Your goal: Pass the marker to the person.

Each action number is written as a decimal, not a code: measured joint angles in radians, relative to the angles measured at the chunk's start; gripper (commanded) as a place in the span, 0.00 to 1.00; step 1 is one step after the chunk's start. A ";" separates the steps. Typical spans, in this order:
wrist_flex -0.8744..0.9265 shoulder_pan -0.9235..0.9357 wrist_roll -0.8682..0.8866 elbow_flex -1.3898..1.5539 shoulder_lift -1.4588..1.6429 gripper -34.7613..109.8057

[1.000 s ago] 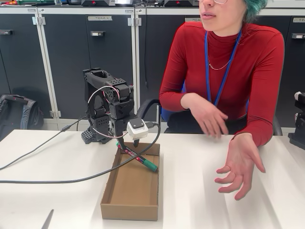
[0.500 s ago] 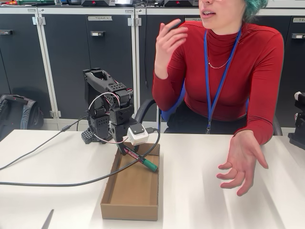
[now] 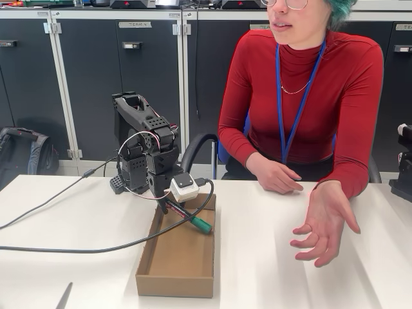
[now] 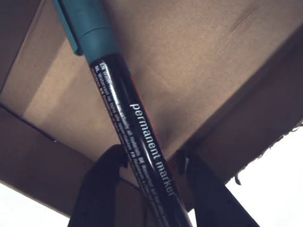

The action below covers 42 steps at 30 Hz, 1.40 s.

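The marker, dark with a green cap, slants over the far end of an open cardboard box, cap end lowest. My gripper is still open around its dark body. In the wrist view the marker runs diagonally between my two black fingers, cap toward the top left, with my gripper open around its lower end. The person in a red sweater sits behind the table, one open hand held palm-up over the table at the right, well apart from the marker.
The person's other hand rests on the table's far edge. Black cables cross the white table from the left to the arm. Dark cabinets stand behind, and a black bag sits on the floor at the left.
My gripper has shifted slightly lower over the box. The person's far hand rose toward the face, then came back down to the table edge.
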 measured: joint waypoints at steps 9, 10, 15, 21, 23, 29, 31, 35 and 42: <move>-0.003 0.000 0.000 0.000 0.000 0.34; -0.003 0.000 0.000 0.000 0.000 0.34; -0.006 0.000 0.000 0.000 -0.003 0.30; -0.015 0.000 0.000 0.000 -0.003 0.24; -0.015 0.000 0.000 0.000 -0.003 0.21; -0.015 -0.006 0.000 0.000 -0.003 0.21; -0.015 -0.009 0.000 0.000 -0.003 0.21; -0.029 -0.018 0.008 0.000 -0.003 0.33; -0.078 -0.018 0.008 0.028 0.017 0.35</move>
